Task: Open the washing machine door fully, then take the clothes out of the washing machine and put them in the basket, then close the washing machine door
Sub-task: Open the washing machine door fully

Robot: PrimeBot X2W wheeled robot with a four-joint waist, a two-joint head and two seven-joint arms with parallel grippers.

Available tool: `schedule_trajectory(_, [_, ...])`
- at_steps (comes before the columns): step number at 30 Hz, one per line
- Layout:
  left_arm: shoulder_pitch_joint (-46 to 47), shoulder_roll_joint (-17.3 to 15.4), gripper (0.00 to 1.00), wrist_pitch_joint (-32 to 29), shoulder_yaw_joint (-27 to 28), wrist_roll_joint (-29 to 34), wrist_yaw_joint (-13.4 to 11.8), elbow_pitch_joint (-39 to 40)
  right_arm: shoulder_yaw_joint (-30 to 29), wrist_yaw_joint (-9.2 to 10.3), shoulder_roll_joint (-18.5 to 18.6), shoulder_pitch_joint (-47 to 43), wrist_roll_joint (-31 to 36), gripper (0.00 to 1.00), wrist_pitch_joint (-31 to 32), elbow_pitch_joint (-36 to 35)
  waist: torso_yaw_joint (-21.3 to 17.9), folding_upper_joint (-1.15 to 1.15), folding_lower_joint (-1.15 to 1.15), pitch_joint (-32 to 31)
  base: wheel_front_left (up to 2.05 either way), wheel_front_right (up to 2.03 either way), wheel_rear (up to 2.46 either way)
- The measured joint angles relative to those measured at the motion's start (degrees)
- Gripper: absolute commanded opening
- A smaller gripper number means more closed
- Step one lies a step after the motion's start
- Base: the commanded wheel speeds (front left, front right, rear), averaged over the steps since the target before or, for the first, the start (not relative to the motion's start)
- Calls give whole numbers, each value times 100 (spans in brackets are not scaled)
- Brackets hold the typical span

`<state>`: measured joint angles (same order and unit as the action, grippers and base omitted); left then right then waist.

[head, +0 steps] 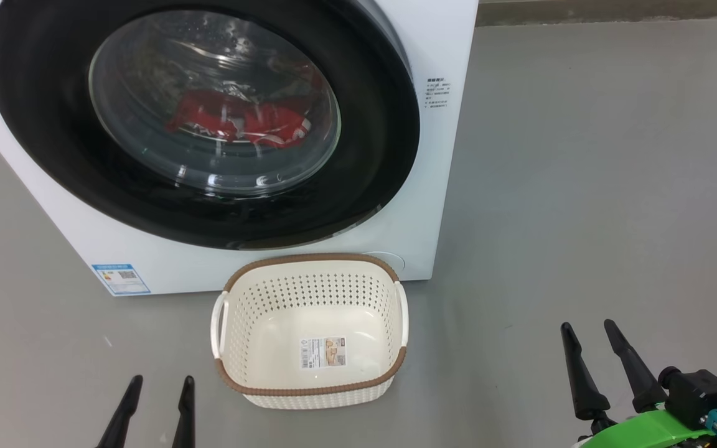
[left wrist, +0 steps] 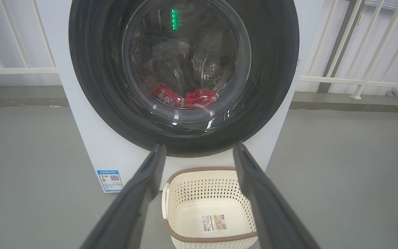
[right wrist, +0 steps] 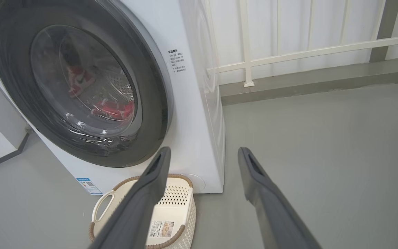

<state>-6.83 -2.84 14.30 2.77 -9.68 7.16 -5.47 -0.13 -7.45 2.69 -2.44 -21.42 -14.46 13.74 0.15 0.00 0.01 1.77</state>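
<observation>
In the head view the white washing machine [head: 445,205] stands on the grey floor [head: 582,186] with its round black-rimmed door [head: 41,124] shut, and the red and white clothes [head: 240,121] lie inside the drum behind the bulging glass. A blue label [head: 121,279] with a QR code sits at the machine's lower left corner, and a sticker [head: 437,93] with several lines of dark print sits to the right of the door; the writing on both is too small to read. The basket [head: 315,391] stands on the floor just in front of the machine, below the door, with a paper label [head: 323,352] bearing a barcode and a small picture on its bottom. The left gripper [head: 163,379] is at the lower left and the right gripper [head: 587,325] at the lower right, each with fingers spread and holding nothing, both apart from the basket. In the left wrist view the spread fingers frame the basket, the clothes show low in the perforated drum, a green light [left wrist: 174,19] glints on the glass, and a white railing [left wrist: 358,81] runs behind the machine. In the right wrist view the parted fingers point past the machine's right front corner, the basket lies under the left finger, and the sticker's print stays illegible.
</observation>
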Motion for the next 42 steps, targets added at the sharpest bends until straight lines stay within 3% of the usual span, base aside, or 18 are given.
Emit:
schedule_trajectory(1, [0, 0, 100, 0, -4, 0, 0, 2, 20, 0, 1, 0, -45, 90, 0, -20, 0, 0, 0, 0, 0, 0, 0])
schedule_trajectory(2, [0, 0, 100, 0, -9, 0, 0, 3, 53, 0, 2, 1, -76, 36, 0, -41, -1, 0, 0, 3, 0, 0, 0])
schedule_trajectory(3, [0, 0, 100, 0, -12, 0, 0, 8, 90, 0, -2, 1, -131, 10, 0, -98, -4, 0, 0, 9, 0, 0, 0])
schedule_trajectory(4, [0, 0, 100, 0, -18, 0, 0, 11, 124, 0, -7, 8, -277, 0, 0, -178, -7, 0, 0, 17, 0, 0, 0])
schedule_trajectory(9, [4, 0, 100, 0, -98, 0, 1, 37, 223, 0, -8, 181, -632, 0, 0, -342, -10, 0, 0, 83, 0, 0, 0])
schedule_trajectory(16, [175, -12, 100, 0, -227, -57, 1, 42, 299, 0, 3, 1323, -1432, 0, -18, -419, 32, 0, -1, 266, 0, 0, 0])
schedule_trajectory(21, [392, -75, 100, 0, -350, -132, 1, 42, 401, 0, 62, 2140, -2117, 0, -18, -189, 148, 0, 0, 413, 0, 0, 0])
schedule_trajectory(32, [887, -124, 100, 1, -658, -261, 1, -14, 880, 0, 599, 3905, -3323, 0, -12, 721, 515, 0, -1, 833, 0, 0, 0])
schedule_trajectory(42, [1255, -152, 100, 1, -854, -433, 1, -114, 1397, 0, 1148, 5158, -5264, 0, 1243, 1223, 828, 0, 0, 1228, 0, 0, 0])
